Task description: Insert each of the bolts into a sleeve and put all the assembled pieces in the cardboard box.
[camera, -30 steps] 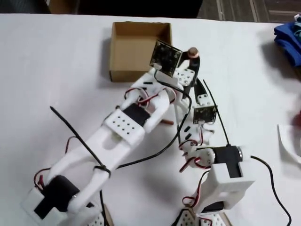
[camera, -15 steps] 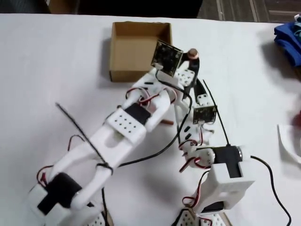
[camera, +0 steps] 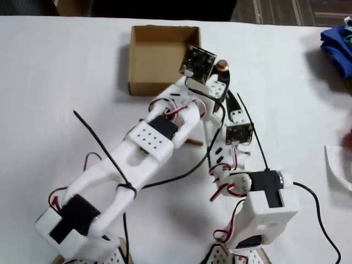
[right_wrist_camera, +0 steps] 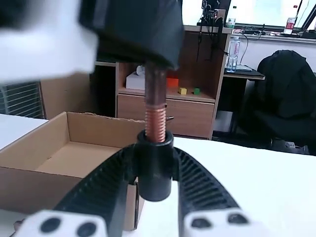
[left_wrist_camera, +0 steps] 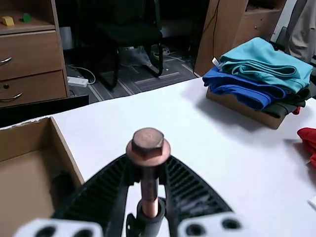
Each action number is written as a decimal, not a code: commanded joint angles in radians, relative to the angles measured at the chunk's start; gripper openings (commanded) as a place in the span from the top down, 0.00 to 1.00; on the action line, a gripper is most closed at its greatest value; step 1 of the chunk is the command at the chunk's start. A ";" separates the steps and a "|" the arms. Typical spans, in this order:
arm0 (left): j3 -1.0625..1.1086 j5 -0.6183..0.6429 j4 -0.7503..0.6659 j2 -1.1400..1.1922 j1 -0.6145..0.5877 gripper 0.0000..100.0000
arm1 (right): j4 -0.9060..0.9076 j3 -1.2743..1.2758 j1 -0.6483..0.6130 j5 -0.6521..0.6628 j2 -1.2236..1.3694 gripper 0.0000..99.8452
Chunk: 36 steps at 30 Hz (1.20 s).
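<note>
A copper bolt (left_wrist_camera: 147, 144) with a hex head stands upright, and my left gripper (left_wrist_camera: 148, 170) is shut on its shank just under the head. The bolt's threaded end (right_wrist_camera: 155, 121) sits in the top of a black sleeve (right_wrist_camera: 154, 168), which my right gripper (right_wrist_camera: 154, 175) is shut on. In the high view the bolt head (camera: 223, 67) shows just right of the cardboard box (camera: 159, 55), with the left gripper (camera: 216, 81) above the right gripper (camera: 226, 98). The box (left_wrist_camera: 24, 163) is open at the top and stands close behind the sleeve (right_wrist_camera: 59, 153). A second copper piece (camera: 192, 142) lies on the table under the left arm.
Folded blue clothes (camera: 338, 44) lie at the table's far right corner (left_wrist_camera: 256, 74). A white curved object (camera: 336, 170) and something red (left_wrist_camera: 308, 140) sit at the right edge. Black cables trail across the white table (camera: 66, 77) between the arms.
The left arm's lower links have swung to the right. The bolt head has come down a little toward the right gripper. The right arm has kept still.
</note>
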 commanded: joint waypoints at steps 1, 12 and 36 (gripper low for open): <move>-0.054 -0.003 0.025 -0.005 -0.014 0.97 | -0.004 -0.009 0.025 -0.005 -0.053 0.98; -0.056 -0.003 0.163 -0.011 -0.008 0.97 | -0.004 -0.009 0.019 -0.006 -0.053 0.98; -0.229 -0.063 0.298 0.109 -0.011 0.97 | -0.008 -0.003 0.018 -0.006 -0.061 0.98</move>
